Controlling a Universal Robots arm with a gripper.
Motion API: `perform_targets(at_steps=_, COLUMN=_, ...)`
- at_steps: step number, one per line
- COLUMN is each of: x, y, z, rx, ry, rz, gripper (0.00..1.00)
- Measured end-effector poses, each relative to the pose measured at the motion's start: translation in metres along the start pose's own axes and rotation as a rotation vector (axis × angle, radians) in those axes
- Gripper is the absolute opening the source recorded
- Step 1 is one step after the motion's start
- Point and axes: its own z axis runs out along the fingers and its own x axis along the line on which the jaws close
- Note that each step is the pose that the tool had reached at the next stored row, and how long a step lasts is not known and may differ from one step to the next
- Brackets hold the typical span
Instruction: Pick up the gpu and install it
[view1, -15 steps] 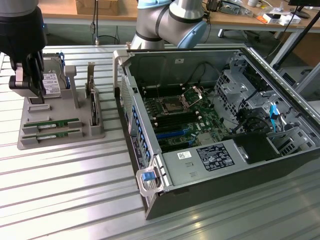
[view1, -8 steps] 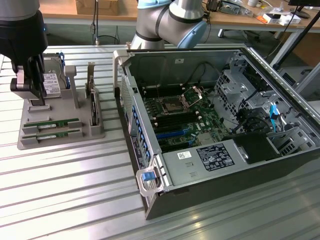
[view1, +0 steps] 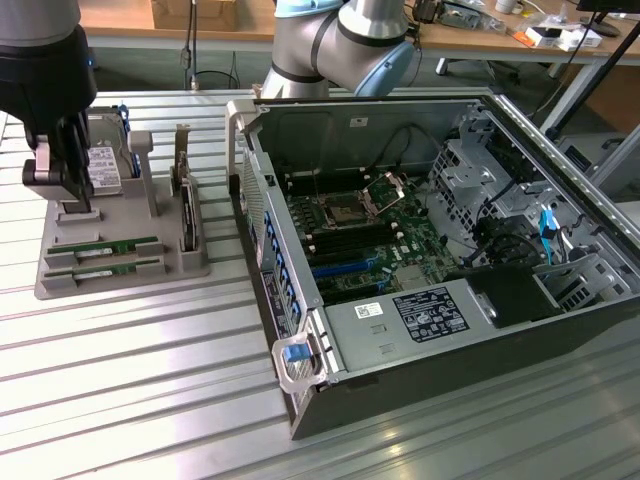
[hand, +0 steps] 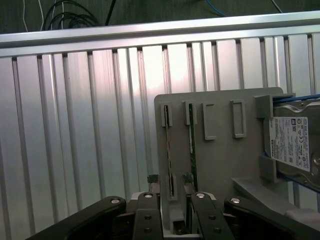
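In the exterior view my gripper (view1: 65, 200) hangs over the grey holder (view1: 60, 285) on the ribbed table (view1: 150, 400), on the exterior view's left, well apart from the open computer case (view1: 450, 330). A green memory stick sits in a slot at the holder's front, with a second green stick (view1: 105, 246) just beside it. The hard drive (view1: 105, 160) and the gpu, a dark card (view1: 185, 205), stand further back.

In the wrist view my gripper (hand: 170, 181) has its fingers apart and holds nothing. A green memory stick runs edge-on between them, as far as I can tell untouched. The other stick (hand: 191, 145) lies just outside one finger, and the hard drive (hand: 295, 145) is beyond it.

I judge the gpu light, stiff and thin, but fragile at its chips and contact edge. Its flat faces look smooth, so it could slip. I would take it across both faces, near the middle of its length, along the exposed upper edge, squeezing gently.
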Motion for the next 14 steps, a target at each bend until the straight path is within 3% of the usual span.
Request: perform_targets(at_steps=14, x=0.0, y=-0.0003, z=0.0073, rx=0.0, ry=0.0, rz=0.0, gripper=0.3)
